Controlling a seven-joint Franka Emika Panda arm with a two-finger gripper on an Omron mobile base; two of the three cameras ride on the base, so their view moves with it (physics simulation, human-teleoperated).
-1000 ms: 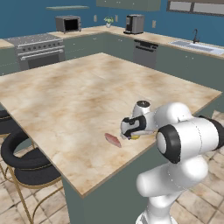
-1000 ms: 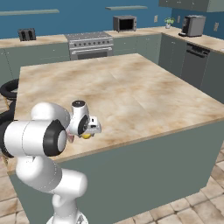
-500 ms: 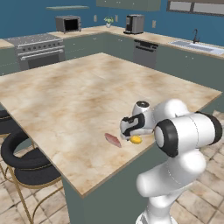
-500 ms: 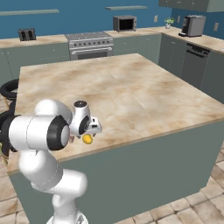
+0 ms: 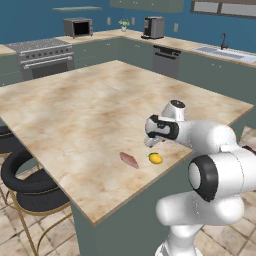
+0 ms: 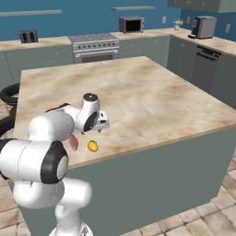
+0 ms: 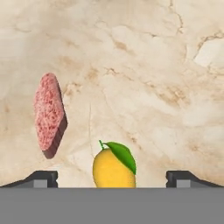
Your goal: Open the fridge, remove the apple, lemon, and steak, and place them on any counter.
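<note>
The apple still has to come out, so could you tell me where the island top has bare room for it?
The counter is bare from the steak back to its far edge. It is crowded only at the near edge, where lemon, steak and open gripper cluster.

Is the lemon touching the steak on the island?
No. In the hand view the lemon and the steak lie apart, with bare counter between them.
</note>
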